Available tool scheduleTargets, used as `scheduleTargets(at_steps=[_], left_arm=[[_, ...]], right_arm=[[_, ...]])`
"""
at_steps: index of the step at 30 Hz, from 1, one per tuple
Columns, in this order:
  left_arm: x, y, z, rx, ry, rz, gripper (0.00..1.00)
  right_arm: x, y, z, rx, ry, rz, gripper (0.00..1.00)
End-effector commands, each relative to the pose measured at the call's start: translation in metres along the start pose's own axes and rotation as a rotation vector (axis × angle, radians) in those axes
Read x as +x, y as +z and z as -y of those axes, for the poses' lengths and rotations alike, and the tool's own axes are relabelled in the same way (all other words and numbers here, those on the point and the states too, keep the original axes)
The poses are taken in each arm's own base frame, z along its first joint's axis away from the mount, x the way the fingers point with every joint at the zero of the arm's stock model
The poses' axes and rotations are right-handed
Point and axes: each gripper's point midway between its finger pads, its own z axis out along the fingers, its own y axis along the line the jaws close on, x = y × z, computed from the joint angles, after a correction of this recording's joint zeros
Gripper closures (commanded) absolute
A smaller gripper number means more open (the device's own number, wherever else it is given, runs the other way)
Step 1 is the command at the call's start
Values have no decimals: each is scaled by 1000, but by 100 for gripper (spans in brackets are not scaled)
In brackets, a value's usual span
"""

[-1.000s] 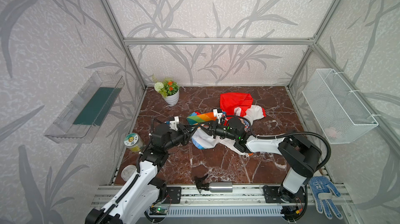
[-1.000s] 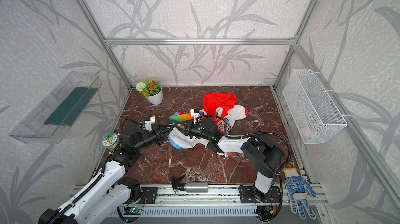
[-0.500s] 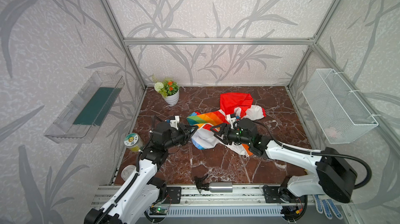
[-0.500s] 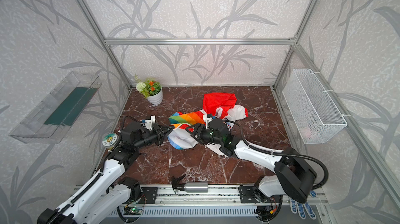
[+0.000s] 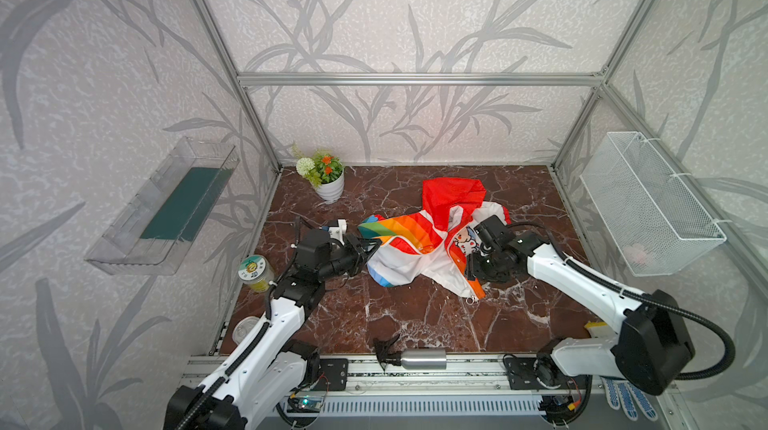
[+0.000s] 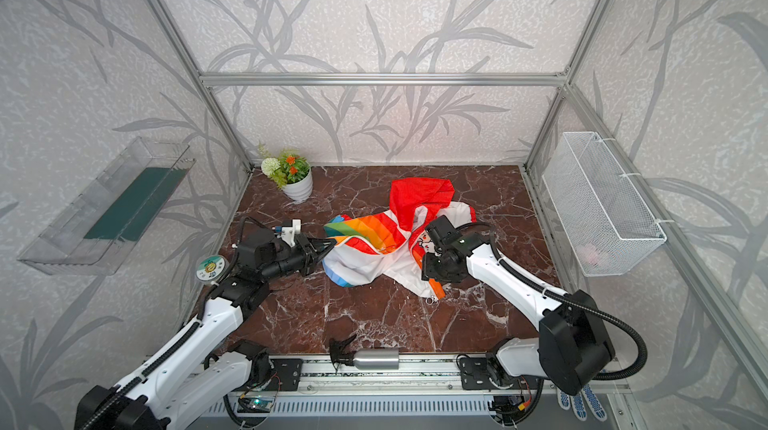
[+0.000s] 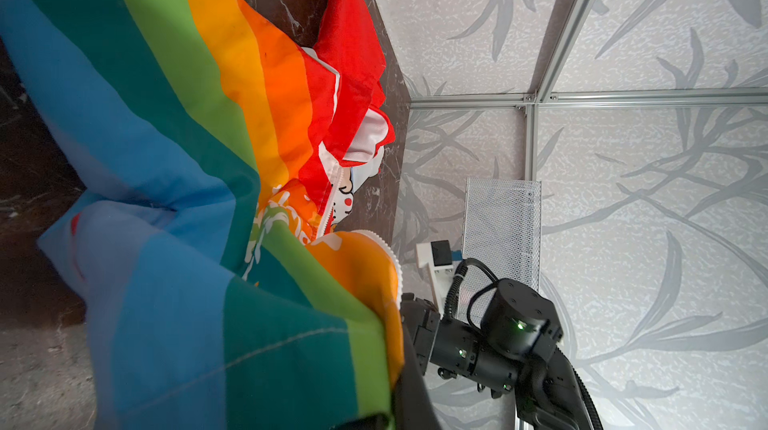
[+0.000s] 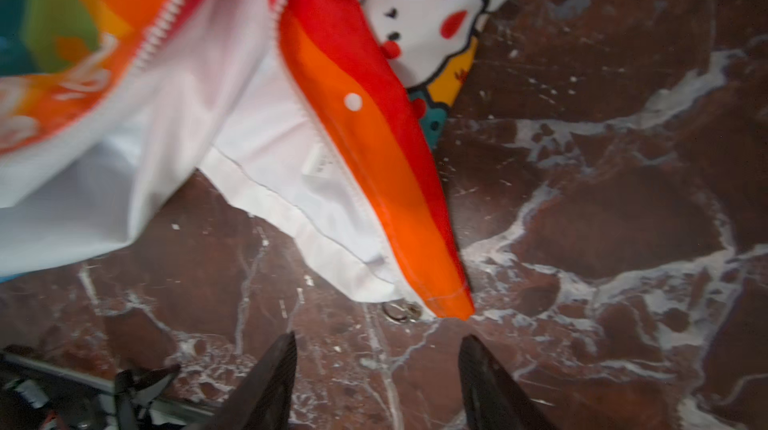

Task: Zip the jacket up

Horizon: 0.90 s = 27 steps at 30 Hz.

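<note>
Left pincer (image 5: 371, 243) is clamped on the rainbow edge of the jacket (image 5: 409, 259), which lies crumpled mid-counter (image 5: 415, 324), red hood (image 5: 453, 195) on the far side. Right pincer (image 8: 376, 369) stands with jaws apart, holding nothing, just short of the zipper pull (image 8: 401, 310) at the orange hem corner. I judge the task barely begun: the two rows of zipper teeth (image 8: 160, 27) lie apart, nothing joined. Remaining, as I read it: grip the pull, engage both rows, draw it up to the collar
</note>
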Motion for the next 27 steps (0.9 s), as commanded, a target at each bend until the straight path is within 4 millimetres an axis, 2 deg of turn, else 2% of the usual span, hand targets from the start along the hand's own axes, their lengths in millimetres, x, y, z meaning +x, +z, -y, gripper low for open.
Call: scheduleTargets(at_steps=[1, 6, 13, 18, 23, 26, 27], left_arm=[[-2, -1, 13, 34, 35, 0, 100], [-2, 0, 10, 23, 33, -2, 100], [-3, 1, 7, 12, 27, 4, 100], [-3, 1, 5, 6, 26, 2, 100], [-4, 2, 4, 1, 24, 3, 100], [-4, 2, 5, -1, 25, 4, 100], [-4, 2, 5, -1, 26, 5, 100]], right_arm=[[23, 14, 27, 74, -98, -127, 40], [19, 30, 26, -11, -102, -131, 50], [22, 42, 27, -104, -108, -158, 56], [24, 50, 33, -105, -140, -170, 56], [22, 57, 26, -152, -162, -178, 56], [22, 61, 27, -147, -146, -180, 60], [22, 62, 27, -148, -141, -182, 64]])
